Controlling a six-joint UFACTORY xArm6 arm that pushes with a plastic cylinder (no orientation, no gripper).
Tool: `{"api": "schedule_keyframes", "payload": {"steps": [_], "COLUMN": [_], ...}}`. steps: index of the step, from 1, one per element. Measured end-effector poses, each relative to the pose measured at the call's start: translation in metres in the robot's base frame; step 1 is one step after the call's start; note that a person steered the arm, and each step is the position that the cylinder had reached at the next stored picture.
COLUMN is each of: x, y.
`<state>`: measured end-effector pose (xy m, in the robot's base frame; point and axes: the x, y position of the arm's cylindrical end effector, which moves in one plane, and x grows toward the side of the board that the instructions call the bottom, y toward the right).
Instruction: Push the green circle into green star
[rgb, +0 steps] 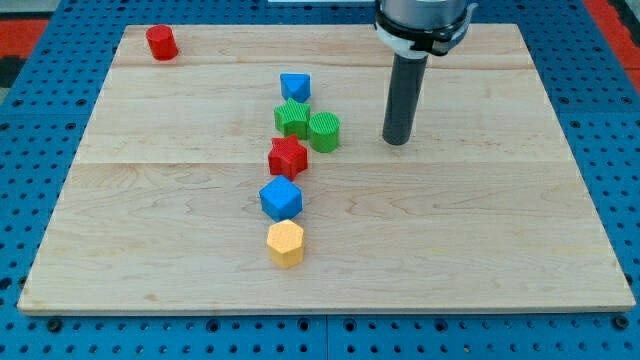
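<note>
**Ana:** Now, look where you are. The green circle (324, 132) sits just beside the green star (292, 119), on its right in the view, and they look to be touching or very nearly so. Your job reads as almost done, so anything you do from here should be gentle.

**Ben:** And my tip (397, 140)?

**Ana:** Your tip is down on the worktop (480, 230), off to the view's right of the circle, near it but with a clear gap between. You have no hand to speak of, so nothing is apart or clamped; it's a plain rod.

**Ben:** So how do I finish?

**Ana:** If you push, come in straight toward the view's left and a touch upward, through the circle's middle and on toward the star. Hit it off-centre and I'd expect it to roll round the star instead of seating against it.

**Ben:** What's nearby?

**Ana:** The blue block (295, 86) sits just above the star, the red star (287, 157) just below. Push hard and you'd likely shove the whole cluster.
</note>
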<state>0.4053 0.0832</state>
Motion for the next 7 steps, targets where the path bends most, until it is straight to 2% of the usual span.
{"api": "schedule_keyframes", "payload": {"steps": [7], "x": [0.007], "y": [-0.024]}}
